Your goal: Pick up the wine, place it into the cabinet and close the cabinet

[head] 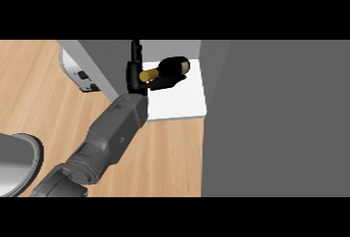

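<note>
The wine bottle (171, 65) is dark with a gold band on its neck. It lies tilted over the white cabinet floor (179, 101), its neck pointing left. My left hand (134, 76) reaches in from the lower left on a long grey forearm. Its fingers (166, 83) curl under the bottle's neck, and another finger stands straight up along the cabinet's left wall (103, 69). The hand hides no part of the neck. I cannot tell whether the bottle rests on the floor. My right hand shows nowhere.
A wide grey cabinet panel (277, 118) fills the right side and hides what lies beneath it. A white appliance (80, 74) stands left of the cabinet wall. A round metal vessel (15, 166) sits at the lower left edge of the wooden counter (171, 157).
</note>
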### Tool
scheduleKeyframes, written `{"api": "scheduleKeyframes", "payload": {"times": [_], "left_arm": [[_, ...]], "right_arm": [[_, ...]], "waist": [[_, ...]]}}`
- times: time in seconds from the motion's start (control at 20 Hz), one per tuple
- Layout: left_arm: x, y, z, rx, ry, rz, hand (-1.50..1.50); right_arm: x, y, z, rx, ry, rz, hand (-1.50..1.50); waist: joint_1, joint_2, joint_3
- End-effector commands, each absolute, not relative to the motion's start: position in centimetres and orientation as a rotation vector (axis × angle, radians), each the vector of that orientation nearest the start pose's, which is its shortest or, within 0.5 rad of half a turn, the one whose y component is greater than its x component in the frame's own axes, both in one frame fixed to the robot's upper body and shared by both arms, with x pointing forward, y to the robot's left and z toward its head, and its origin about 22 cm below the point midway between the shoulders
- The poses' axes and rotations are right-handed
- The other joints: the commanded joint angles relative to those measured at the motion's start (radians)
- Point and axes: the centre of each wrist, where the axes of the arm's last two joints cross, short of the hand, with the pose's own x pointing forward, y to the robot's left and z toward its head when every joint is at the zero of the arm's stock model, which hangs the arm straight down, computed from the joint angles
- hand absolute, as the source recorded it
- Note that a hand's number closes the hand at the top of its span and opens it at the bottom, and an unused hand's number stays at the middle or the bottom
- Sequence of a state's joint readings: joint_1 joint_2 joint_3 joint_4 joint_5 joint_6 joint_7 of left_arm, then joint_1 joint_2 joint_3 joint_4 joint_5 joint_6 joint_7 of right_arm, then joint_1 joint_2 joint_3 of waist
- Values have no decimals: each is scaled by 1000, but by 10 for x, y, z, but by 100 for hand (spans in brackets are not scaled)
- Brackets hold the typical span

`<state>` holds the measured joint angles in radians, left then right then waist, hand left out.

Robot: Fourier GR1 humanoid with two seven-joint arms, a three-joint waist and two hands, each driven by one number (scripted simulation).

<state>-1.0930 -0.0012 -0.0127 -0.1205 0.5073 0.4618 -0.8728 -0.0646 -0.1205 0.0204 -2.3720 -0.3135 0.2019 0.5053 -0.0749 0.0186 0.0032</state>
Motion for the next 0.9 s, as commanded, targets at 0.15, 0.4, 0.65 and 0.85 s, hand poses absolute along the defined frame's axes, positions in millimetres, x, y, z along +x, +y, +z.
{"api": "scheduleKeyframes", "payload": {"times": [0.15,0.4,0.65,0.85], "left_arm": [[414,124,-7,143,-1860,165,-150],[407,122,-16,142,-1859,191,-150],[407,121,-15,71,-1849,250,-150],[400,121,-22,39,-1877,273,-150]], "right_arm": [[163,-224,199,372,-1925,339,-150],[163,-228,205,367,-1919,354,-150],[154,-218,200,368,-1907,335,-150],[164,-226,205,372,-1904,344,-150]], "waist": [[19,1,-5],[12,-5,-4],[15,-11,-4],[12,-14,-4]]}}
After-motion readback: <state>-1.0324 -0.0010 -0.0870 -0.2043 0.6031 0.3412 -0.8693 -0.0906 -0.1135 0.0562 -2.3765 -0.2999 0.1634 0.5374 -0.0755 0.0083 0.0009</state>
